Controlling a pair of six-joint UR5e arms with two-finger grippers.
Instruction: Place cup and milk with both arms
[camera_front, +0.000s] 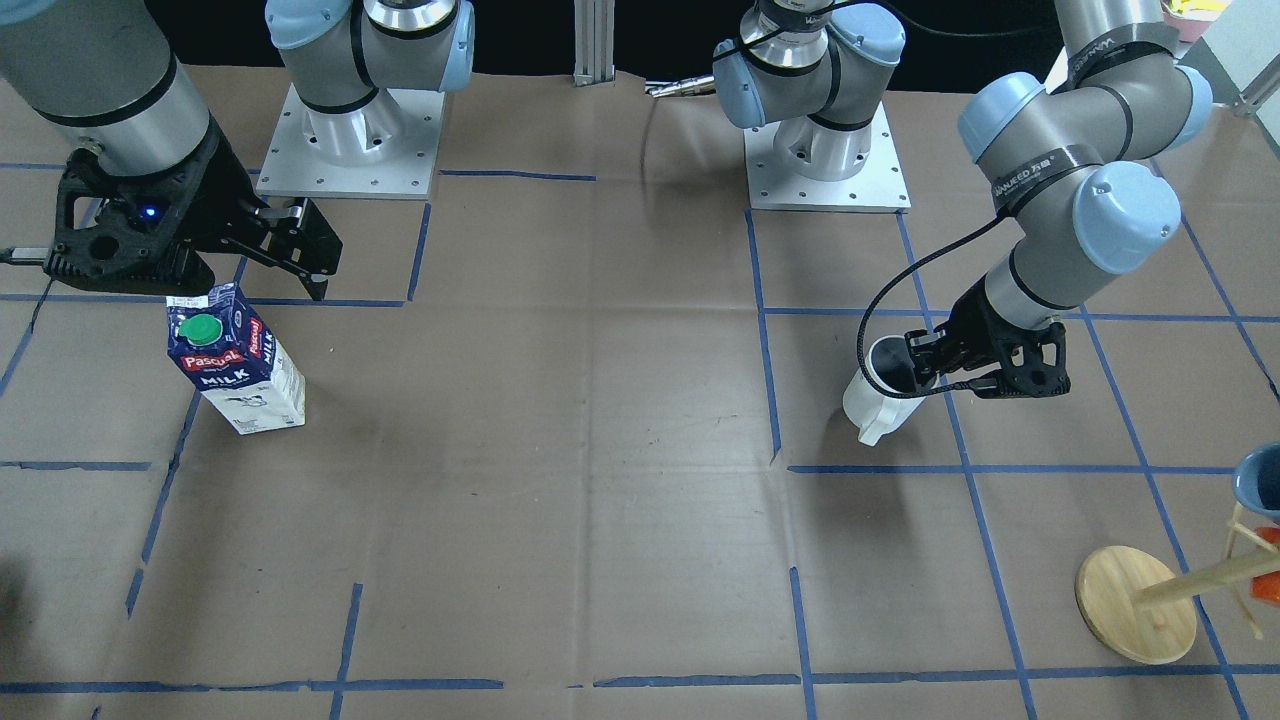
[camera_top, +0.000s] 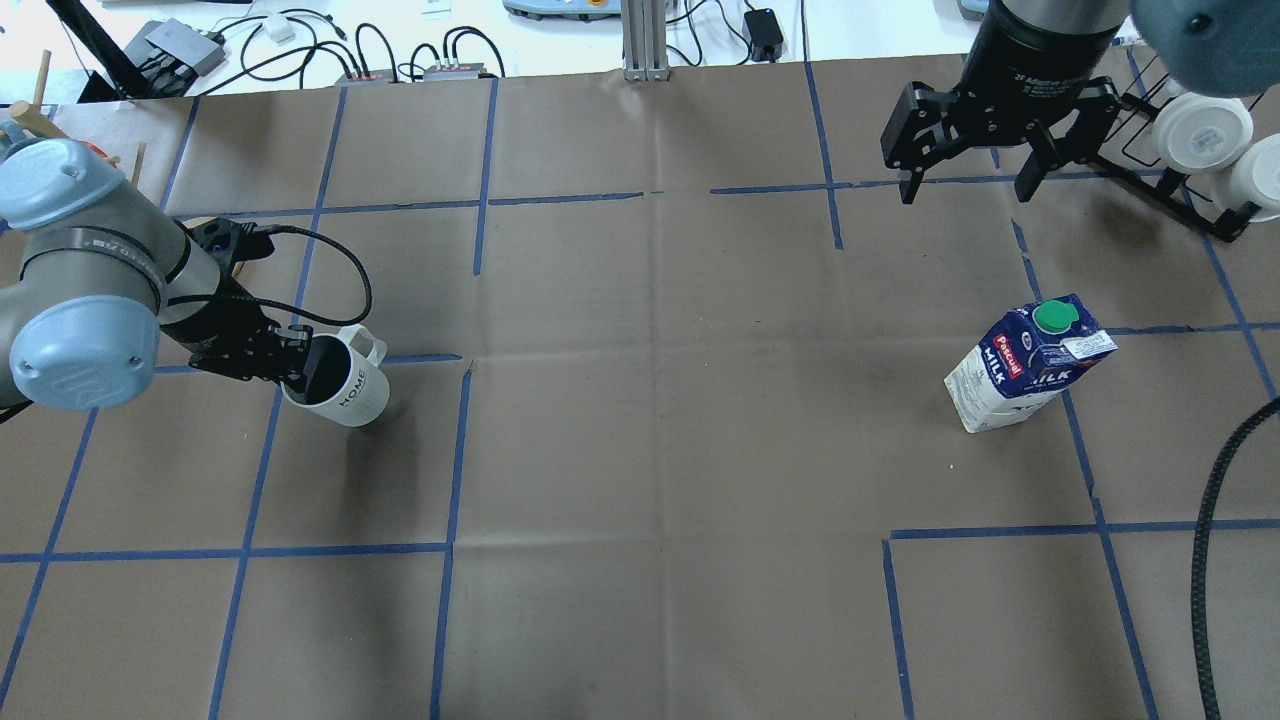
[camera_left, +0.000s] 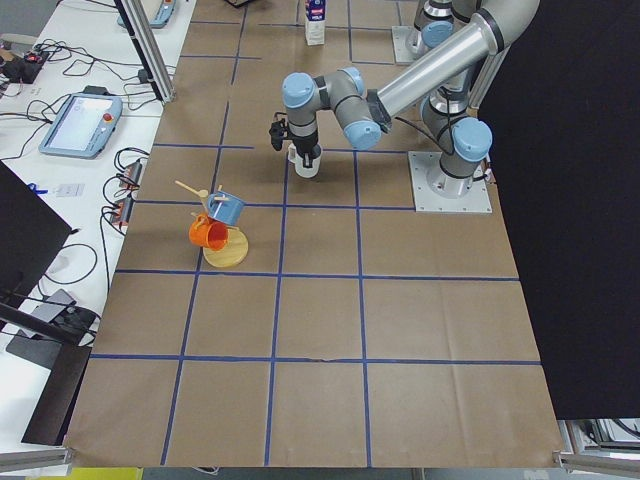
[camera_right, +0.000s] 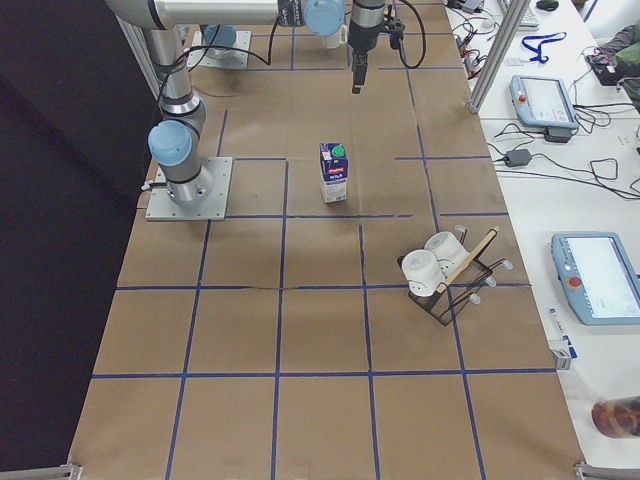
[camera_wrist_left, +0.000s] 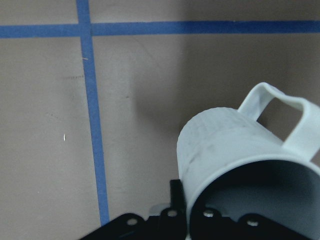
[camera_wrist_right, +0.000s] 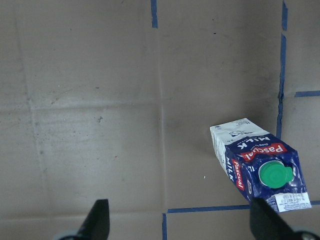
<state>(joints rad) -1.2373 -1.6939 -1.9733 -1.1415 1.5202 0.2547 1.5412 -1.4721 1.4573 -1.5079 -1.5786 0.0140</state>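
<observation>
The cup (camera_top: 345, 388), a white mug with a dark inside, "HOME" lettering and a squared handle, is at the table's left, tilted. My left gripper (camera_top: 298, 368) is shut on its rim, one finger inside and one outside; the left wrist view shows the cup (camera_wrist_left: 235, 150) close up. I cannot tell whether it touches the table. The milk (camera_top: 1028, 362), a blue and white Pascual carton with a green cap, stands upright on the right. My right gripper (camera_top: 968, 185) is open and empty, raised beyond the carton and apart from it; its wrist view looks down on the milk (camera_wrist_right: 255, 162).
A wooden mug tree (camera_front: 1140, 600) with a blue and an orange cup stands near the table's left end. A black rack with white cups (camera_top: 1200, 150) stands at the far right. The two arm bases (camera_front: 350, 140) (camera_front: 825, 150) sit on the robot's side. Blue tape lines cross the brown paper.
</observation>
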